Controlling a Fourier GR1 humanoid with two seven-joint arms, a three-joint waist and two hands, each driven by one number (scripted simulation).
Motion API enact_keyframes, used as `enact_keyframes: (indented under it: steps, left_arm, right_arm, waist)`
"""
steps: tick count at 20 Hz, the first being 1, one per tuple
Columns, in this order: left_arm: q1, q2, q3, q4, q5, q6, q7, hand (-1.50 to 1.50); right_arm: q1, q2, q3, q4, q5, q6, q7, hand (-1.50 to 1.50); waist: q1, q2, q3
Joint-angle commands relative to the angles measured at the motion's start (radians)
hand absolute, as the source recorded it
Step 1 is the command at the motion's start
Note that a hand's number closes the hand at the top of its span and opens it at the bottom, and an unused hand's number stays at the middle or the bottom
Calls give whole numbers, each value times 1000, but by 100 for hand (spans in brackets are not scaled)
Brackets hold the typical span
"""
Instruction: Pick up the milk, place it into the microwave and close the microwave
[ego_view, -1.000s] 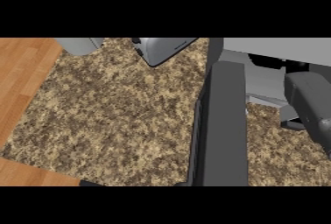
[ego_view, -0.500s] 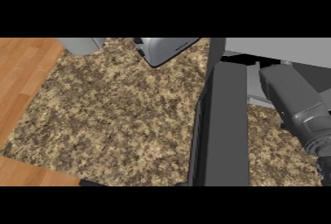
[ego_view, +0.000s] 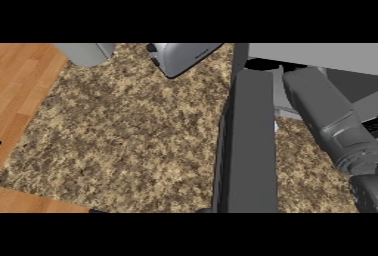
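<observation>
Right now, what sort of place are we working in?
Likely a kitchen: a speckled granite counter, a toaster-like appliance at its back, and a microwave with its door swung open at right.

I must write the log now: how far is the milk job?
No milk shows on the counter. The right arm reaches into the microwave, its hand hidden, so placing seems in hand. The door stands open; closing remains.

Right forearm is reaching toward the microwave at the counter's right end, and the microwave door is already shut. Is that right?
Not quite. The head view shows the microwave door swung open, standing out over the counter beside the right forearm. The rest holds: that forearm reaches toward the microwave.
</observation>
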Motion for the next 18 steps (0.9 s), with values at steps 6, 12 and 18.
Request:
enact_keyframes:
  steps: [6,12,18]
  left_arm:
    - [7,-35,-30,31,-37,-18,-6,-150]
    - [36,-104,-62,32,-112,-60,-44,-150]
    - [52,-173,-139,47,-169,-123,-70,-150]
  right_arm:
    - [-3,15,-68,-37,-58,-61,-17,-150]
    - [81,-14,-48,-22,-35,37,-77,-150]
    - [147,-10,-77,-33,-66,147,-134,-150]
  waist:
    - [-45,-20,-1]
    - [-76,-31,-2]
    - [-114,-52,-2]
